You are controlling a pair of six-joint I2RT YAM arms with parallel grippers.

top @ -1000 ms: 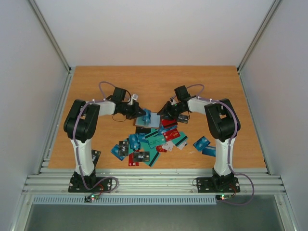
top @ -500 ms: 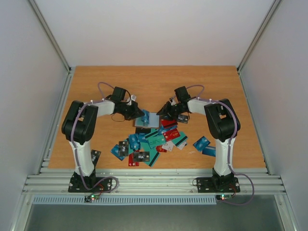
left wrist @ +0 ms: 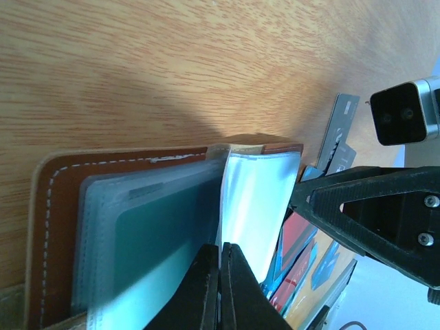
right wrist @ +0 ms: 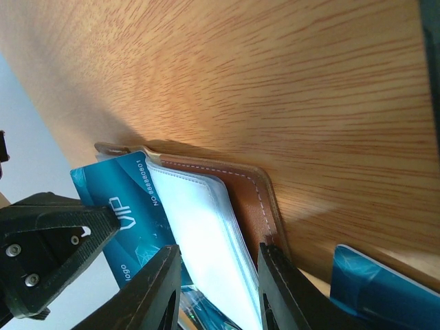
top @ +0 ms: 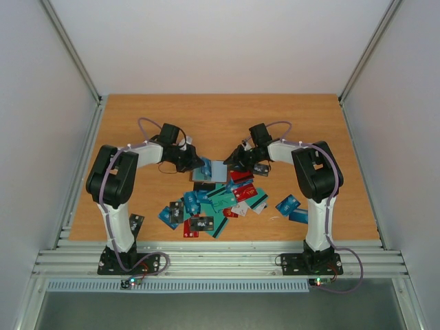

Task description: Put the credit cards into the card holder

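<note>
Card at the sleeves of the holder

Your left gripper [left wrist: 220,278] has its fingers pressed together on a blue VIP card [right wrist: 120,206], right at the clear sleeves [left wrist: 258,199] of the card holder [right wrist: 240,192]. Your right gripper [right wrist: 213,292] is spread, with the sleeves between its fingers. The holder lies open on the table [top: 289,124], at the far edge of the heap of credit cards [top: 220,199].
</note>
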